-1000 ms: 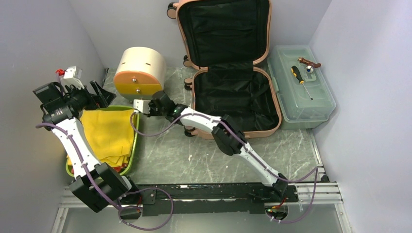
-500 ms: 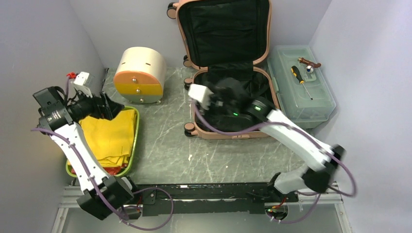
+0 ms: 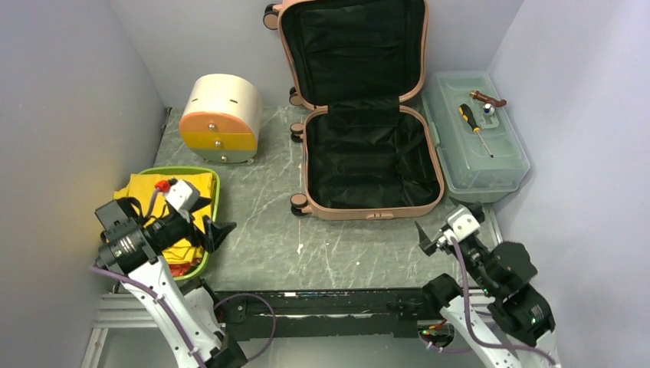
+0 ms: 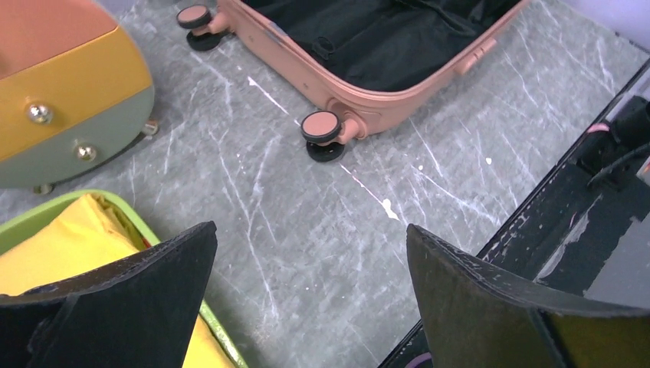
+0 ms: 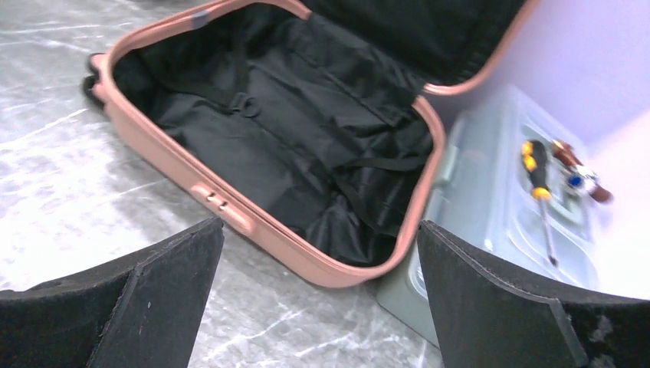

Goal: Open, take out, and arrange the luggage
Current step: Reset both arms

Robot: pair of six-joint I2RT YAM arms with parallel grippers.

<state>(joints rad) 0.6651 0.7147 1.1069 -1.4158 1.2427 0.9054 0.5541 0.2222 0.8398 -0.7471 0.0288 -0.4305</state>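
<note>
The luggage (image 3: 372, 161), a salmon-pink suitcase, lies open at the back middle of the table. Its lid (image 3: 352, 46) leans up against the back wall, and only black lining shows inside. My left gripper (image 3: 215, 218) hangs open over the right rim of the green tray, left of the suitcase. In the left wrist view the left gripper (image 4: 310, 228) has only bare table between its fingers, and the luggage (image 4: 383, 46) with a wheel (image 4: 320, 126) lies ahead. My right gripper (image 3: 446, 222) is open near the suitcase's front right corner; the right gripper (image 5: 320, 223) holds nothing, facing the luggage (image 5: 291, 130).
A green tray (image 3: 215, 192) with a yellow cloth (image 3: 165, 192) sits at the left. A cream half-round drawer box (image 3: 221, 116) stands behind it. A translucent toolbox (image 3: 475, 153) with a screwdriver (image 3: 475, 129) on top stands right of the suitcase. Walls close in both sides.
My right arm swung from beside the drawer box, over the suitcase, back to the near right corner, and its gripper opened. My left arm drew back from the far left toward the tray's near side.
</note>
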